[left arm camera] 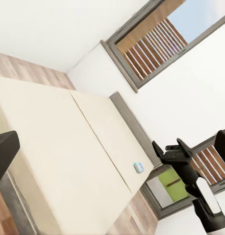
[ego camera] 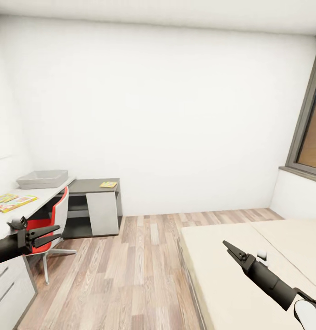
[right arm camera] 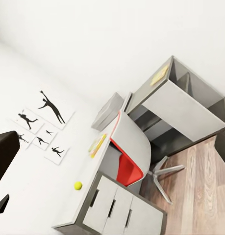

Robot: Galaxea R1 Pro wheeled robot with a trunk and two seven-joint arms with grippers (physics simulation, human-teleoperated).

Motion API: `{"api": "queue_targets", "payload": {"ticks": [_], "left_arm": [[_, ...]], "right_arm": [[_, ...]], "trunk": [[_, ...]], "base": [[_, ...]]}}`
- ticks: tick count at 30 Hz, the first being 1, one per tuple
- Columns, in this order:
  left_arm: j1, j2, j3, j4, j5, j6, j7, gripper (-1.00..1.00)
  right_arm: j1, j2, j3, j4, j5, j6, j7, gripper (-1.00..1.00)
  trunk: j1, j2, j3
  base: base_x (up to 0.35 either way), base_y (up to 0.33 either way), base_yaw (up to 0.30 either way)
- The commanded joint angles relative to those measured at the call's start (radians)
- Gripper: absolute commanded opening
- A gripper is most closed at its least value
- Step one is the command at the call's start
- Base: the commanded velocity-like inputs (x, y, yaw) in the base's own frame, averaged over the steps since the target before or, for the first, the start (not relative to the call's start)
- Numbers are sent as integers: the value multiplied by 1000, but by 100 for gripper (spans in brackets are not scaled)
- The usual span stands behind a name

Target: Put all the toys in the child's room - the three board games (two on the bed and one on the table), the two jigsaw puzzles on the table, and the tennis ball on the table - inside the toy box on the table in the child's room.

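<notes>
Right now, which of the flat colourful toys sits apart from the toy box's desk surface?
The small yellow-green sheet on the lower dark grey side section. The other two lie on the pale desk top near the toy box.

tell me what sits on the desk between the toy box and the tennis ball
In the right wrist view, colourful flat toys lie on the desk between the toy box and the tennis ball.

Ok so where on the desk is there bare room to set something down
Free: the lower dark section left of the puzzle sheet, and the pale desk top between the tennis ball and the colourful flat toys. Crowded: the far end, where those toys lie near the toy box.
</notes>
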Motion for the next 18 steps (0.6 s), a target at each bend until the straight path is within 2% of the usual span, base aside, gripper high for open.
{"api": "queue_targets", "payload": {"ticks": [1,12,18], "left_arm": [[-1,0,0,1,-3,4,-5,100],[-1,0,0,1,-3,3,-4,100],[-1,0,0,1,-3,3,-3,100]], "right_arm": [[-1,1,-1,1,-4,6,1,100],[-1,1,4,3,-2,4,-4,100],[-13,3,6,-4,-4,4,-77,100]], "trunk": [[0,-1,0],[0,-1,0],[0,-1,0]], "base": [[-68,-19,97],[-43,-27,21],[-2,-1,1]]}}
